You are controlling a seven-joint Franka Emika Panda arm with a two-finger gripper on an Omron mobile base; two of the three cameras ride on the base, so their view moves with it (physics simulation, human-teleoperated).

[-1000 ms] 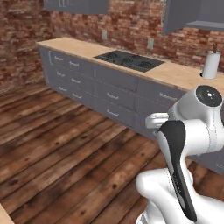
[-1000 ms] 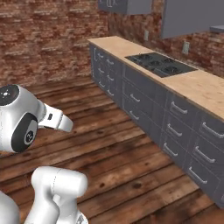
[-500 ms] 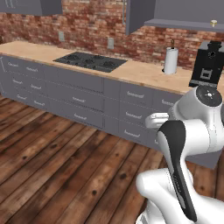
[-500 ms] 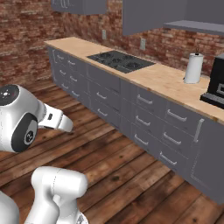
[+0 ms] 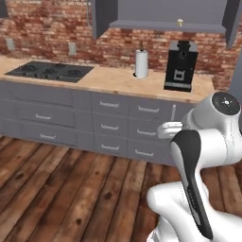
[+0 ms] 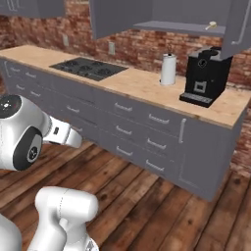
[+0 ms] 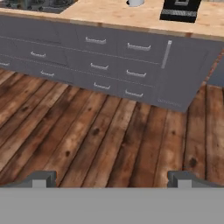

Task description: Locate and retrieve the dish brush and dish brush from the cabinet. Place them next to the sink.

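Legible text: none showing on the coffee machine (image 5: pixel 180 65), drawer fronts (image 7: pixel 109 57), or brick wall (image 6: pixel 142 46).

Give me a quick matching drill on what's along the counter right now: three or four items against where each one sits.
Items:
1. paper towel roll
2. coffee machine
3. cooktop
4. small cream object

Places:
A. on the open cabinet shelf
B. set into the counter's left part
C. counter, near the right end
D. upright, between cooktop and coffee machine

Pairs: 1-D, 2-C, 3-B, 4-A
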